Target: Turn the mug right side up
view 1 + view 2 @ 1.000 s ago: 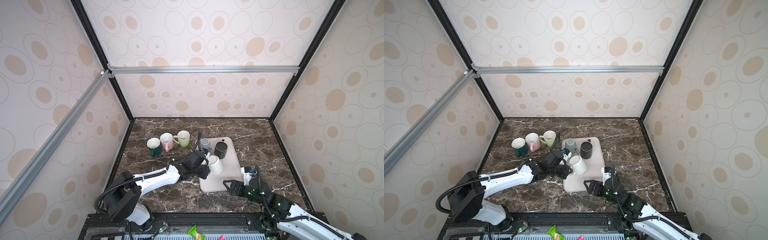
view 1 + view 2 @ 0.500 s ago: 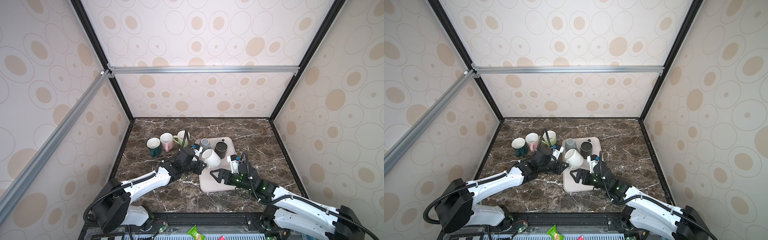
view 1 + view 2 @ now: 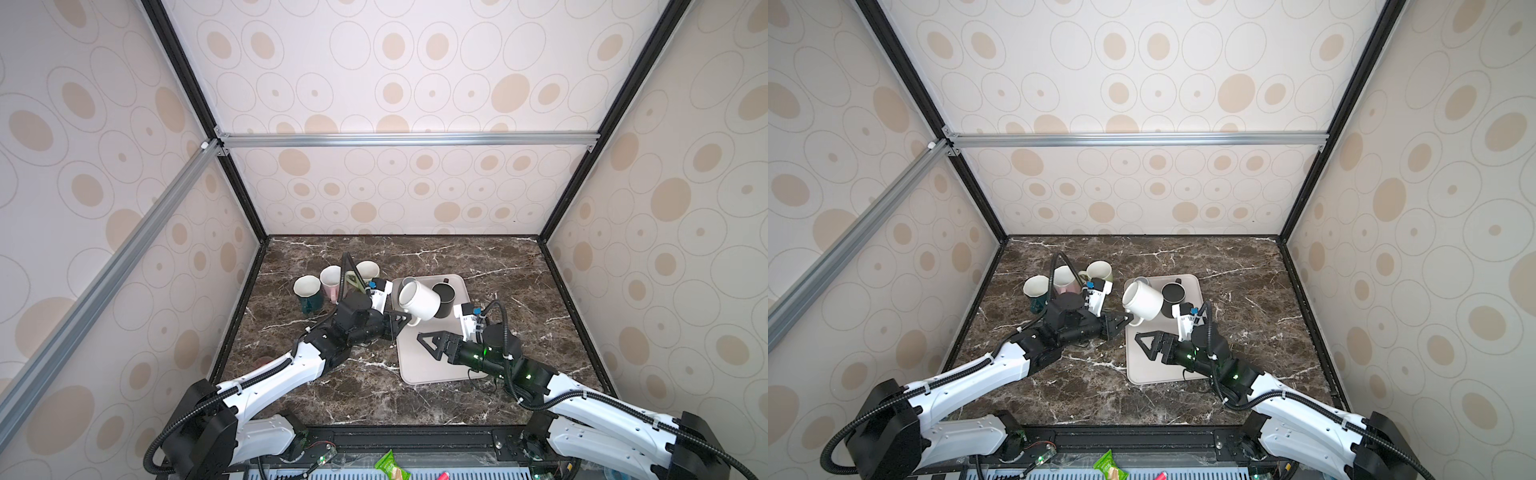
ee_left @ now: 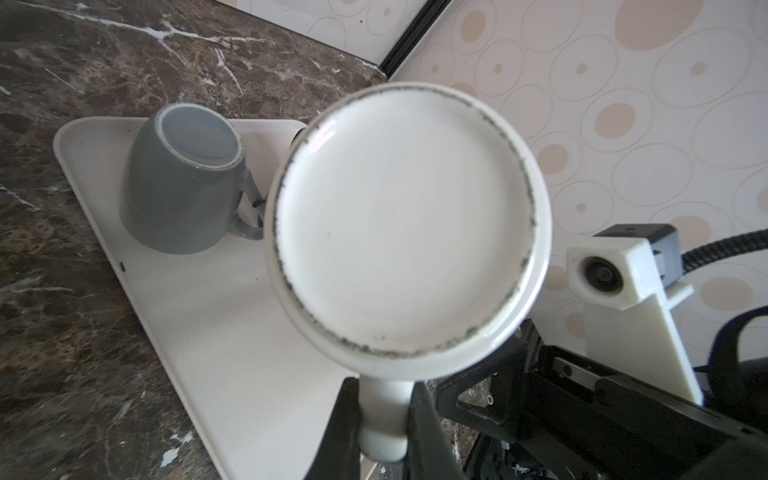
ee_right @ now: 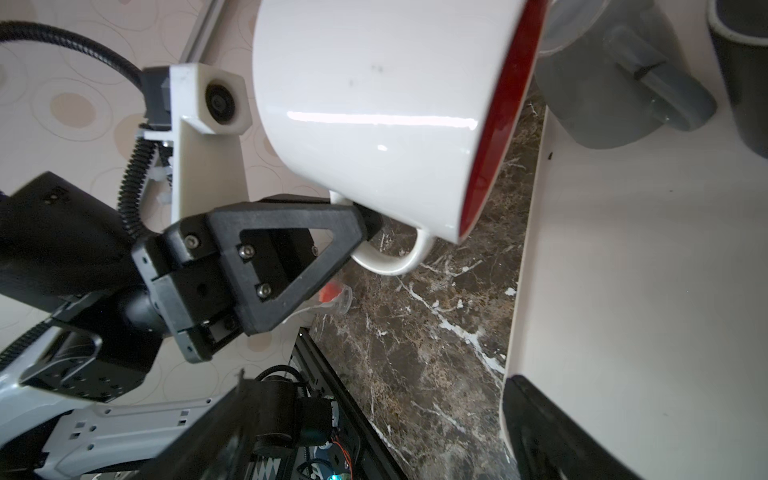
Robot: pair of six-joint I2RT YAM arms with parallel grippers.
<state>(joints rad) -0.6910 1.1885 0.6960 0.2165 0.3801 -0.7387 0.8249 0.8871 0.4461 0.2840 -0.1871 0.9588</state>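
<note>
Your left gripper (image 3: 407, 321) clamps the rigid handle (image 4: 382, 419) of the glossy, likely slippery and breakable white mug (image 3: 419, 300); your right gripper (image 3: 426, 343) hovers nearby, jaws apart.

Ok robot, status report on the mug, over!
Left gripper shut on white ceramic mug by handle; mug lifted, tipped sideways. Right gripper open, empty, over beige tray. Grey upside-down mug close by.

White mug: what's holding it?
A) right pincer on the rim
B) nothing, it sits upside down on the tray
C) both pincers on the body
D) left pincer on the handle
D: the left pincer is shut on the handle of the white mug, held tilted in the air; the right pincer is open and apart from it.
</note>
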